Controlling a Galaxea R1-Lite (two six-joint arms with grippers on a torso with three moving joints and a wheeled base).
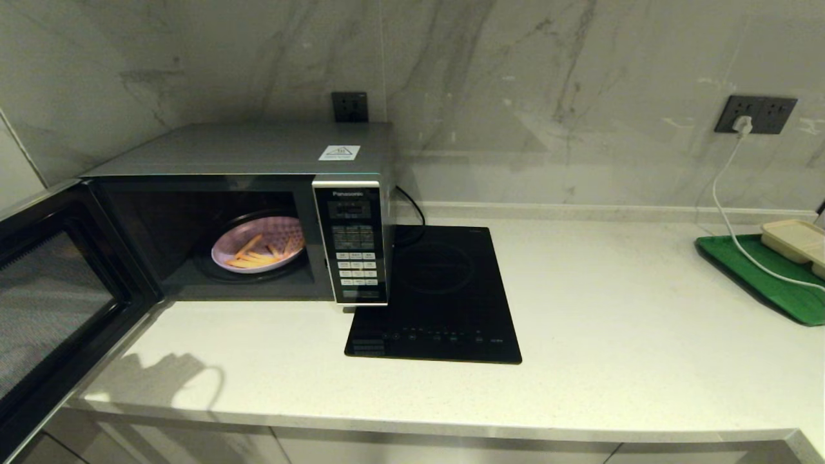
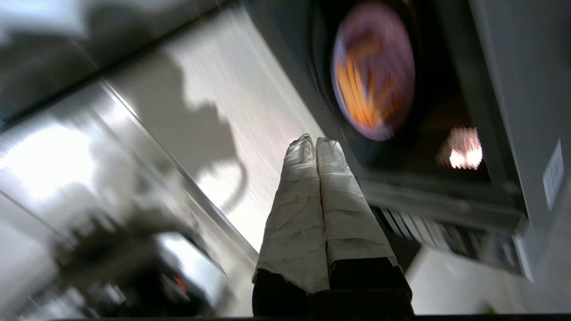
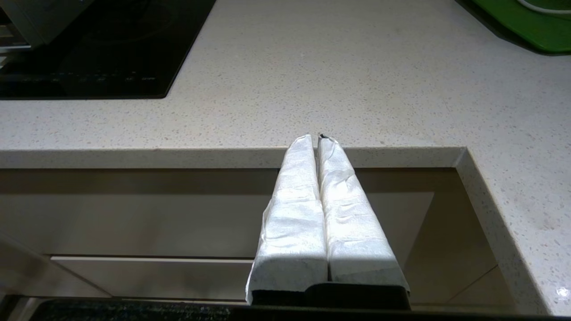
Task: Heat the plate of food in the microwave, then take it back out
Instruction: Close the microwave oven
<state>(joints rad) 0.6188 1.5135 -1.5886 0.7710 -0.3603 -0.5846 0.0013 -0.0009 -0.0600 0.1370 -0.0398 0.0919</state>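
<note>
The silver Panasonic microwave (image 1: 258, 212) stands at the back left of the counter with its door (image 1: 51, 303) swung wide open to the left. Inside it, on the turntable, sits the pale lilac plate of fries (image 1: 258, 245), which also shows in the left wrist view as the plate (image 2: 372, 71). My left gripper (image 2: 314, 141) is shut and empty, hovering off the counter in front of the microwave's opening. My right gripper (image 3: 314, 139) is shut and empty, held above the counter's height near its front edge. Neither gripper shows in the head view.
A flat black induction cooktop (image 1: 445, 296) lies right of the microwave. A green tray (image 1: 767, 277) with a beige rectangular container (image 1: 796, 238) sits at the far right, and a white cable (image 1: 728, 212) runs over it from a wall socket. Cabinet fronts (image 3: 223, 214) lie below the counter edge.
</note>
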